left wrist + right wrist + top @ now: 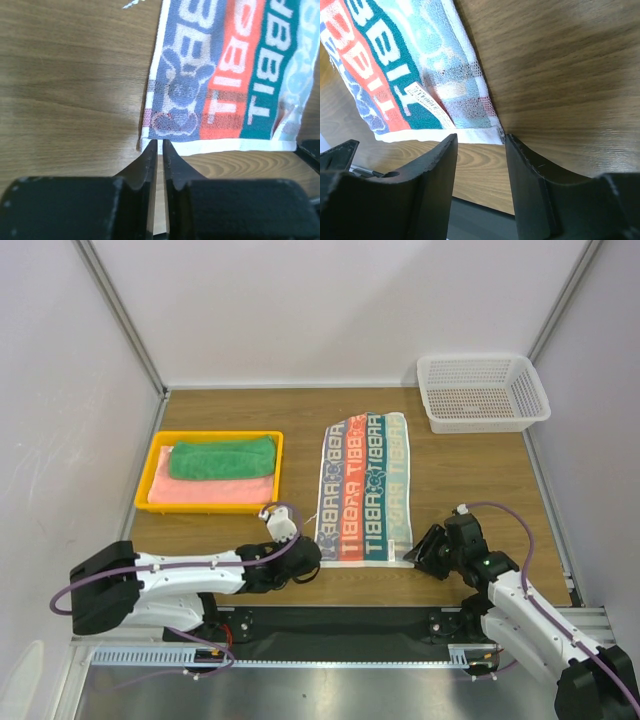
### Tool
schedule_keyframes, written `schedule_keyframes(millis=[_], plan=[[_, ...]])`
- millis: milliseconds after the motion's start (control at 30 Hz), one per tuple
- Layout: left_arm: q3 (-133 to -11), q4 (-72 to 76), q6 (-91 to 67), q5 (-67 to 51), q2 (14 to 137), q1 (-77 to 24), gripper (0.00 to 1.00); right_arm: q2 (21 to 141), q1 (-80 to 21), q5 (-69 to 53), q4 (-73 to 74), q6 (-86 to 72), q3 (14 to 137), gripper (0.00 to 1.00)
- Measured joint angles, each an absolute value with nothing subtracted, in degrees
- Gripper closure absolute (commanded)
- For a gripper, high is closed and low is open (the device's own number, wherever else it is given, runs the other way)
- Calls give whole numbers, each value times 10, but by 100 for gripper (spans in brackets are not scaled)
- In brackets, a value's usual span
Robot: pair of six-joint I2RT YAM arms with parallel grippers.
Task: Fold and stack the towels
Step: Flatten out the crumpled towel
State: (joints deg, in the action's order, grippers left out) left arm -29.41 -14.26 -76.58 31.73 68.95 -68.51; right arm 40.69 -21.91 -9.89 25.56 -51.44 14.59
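Observation:
The white-and-teal patterned towel (365, 485) lies spread flat mid-table, its short edge toward me. My left gripper (308, 556) is shut, its tips (161, 145) close to the white hem at the towel's near left corner (225, 75). My right gripper (413, 558) is open at the near right corner. Its two fingers stand either side of that corner (480, 137) without touching the towel (395, 65). The green towel (222, 457) lies folded on top of the salmon-pink towel (210, 490) at the left.
Both folded towels sit in a yellow tray (150, 465) at the left. A white mesh basket (480, 390) stands at the back right corner. White walls enclose the table on three sides.

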Motion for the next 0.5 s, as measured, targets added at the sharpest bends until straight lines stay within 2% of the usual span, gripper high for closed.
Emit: schedule_keyframes(millis=[67,200,267,333,433,500], plan=[[-302,-151,-770,321,704,-685,73,407,-219,-98,256,-514,145,58],[-303,-153,-775,324,734,-686,57,415,-219,-97,253,-514,141,71],[-303,-153,-775,324,745,-686,48,418,-219,-97,250,-512,140,81],[-303,-152,-777,324,750,-686,43,423,-220,-96,250,-512,140,92],[-303,-146,-780,324,751,-686,41,423,-220,-96,249,-509,140,100],[-303,-143,-780,325,752,-686,37,422,-220,-96,249,-510,140,100]])
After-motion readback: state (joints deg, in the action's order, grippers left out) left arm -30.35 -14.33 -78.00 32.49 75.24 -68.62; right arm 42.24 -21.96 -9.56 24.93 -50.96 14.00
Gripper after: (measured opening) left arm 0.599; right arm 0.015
